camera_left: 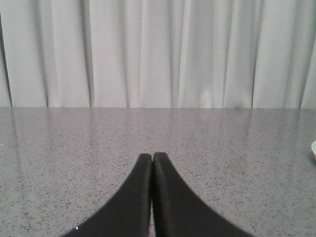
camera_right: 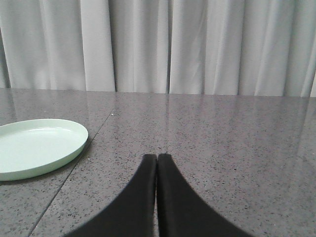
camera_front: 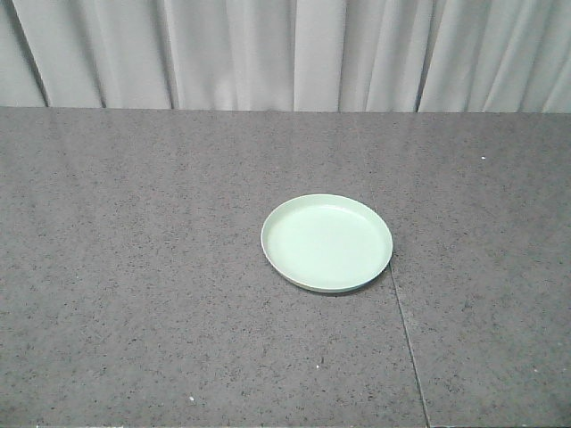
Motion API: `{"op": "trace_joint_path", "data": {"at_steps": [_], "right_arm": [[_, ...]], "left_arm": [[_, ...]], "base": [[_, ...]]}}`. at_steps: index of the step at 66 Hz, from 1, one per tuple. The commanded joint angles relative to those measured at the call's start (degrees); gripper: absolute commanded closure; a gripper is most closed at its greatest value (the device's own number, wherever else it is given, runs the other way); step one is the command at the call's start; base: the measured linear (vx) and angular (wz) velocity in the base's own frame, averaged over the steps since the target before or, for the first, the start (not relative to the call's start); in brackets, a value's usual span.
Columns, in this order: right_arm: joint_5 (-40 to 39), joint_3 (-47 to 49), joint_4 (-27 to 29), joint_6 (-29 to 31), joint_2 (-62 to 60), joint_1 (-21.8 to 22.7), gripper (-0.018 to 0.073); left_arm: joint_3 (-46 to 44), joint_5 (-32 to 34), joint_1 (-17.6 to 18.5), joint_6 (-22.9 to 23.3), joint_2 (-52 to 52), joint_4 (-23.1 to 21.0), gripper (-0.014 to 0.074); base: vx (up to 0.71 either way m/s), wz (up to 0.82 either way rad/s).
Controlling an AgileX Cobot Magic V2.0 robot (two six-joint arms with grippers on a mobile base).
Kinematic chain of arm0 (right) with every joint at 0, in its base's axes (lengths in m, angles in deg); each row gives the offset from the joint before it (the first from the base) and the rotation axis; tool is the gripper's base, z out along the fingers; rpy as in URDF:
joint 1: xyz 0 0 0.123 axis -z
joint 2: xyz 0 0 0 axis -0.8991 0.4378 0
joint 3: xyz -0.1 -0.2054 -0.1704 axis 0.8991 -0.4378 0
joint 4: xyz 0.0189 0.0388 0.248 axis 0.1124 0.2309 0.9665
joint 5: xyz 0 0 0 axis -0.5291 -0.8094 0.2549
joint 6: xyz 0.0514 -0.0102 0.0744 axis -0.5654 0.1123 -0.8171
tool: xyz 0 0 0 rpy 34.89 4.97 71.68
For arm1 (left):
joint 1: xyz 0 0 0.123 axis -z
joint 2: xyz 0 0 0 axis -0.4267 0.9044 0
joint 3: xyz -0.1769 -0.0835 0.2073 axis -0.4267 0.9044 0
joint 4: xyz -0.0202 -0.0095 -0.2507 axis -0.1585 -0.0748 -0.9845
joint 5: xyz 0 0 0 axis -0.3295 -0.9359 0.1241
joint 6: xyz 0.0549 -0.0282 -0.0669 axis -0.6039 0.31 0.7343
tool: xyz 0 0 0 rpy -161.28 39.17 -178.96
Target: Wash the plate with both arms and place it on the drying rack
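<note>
Speckled grey stone counter (camera_front: 134, 267) fills the view, glossy under soft even light, a thin seam (camera_front: 410, 352) running down its right side; pale pleated curtains (camera_front: 268, 53) hang closed behind.

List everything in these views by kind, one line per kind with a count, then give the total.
Plate: 1, the pale green plate, lying flat on the counter.
Grippers: 2, the left gripper and the right gripper, both shut and empty.
Countertop: 1, the grey speckled countertop.
Curtain: 1, the white curtain behind.
Total: 5
</note>
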Motion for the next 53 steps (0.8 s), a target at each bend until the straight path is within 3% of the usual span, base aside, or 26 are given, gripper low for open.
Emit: {"op": "trace_joint_path", "data": {"at_steps": [1,53], "right_arm": [[-4.3,-0.1,-0.1,0.5,-0.2,0.3,0.0564],[-4.4,-0.1,-0.1,0.5,-0.2,0.3,0.0564]], "left_arm": [[-1.8,4.2,0.3,0.1,-0.8,0.0,0.0603],[-1.8,4.2,0.3,0.1,-0.8,0.0,0.0603]], "base": [[0.0,0.0],[0.0,0.0]]}}
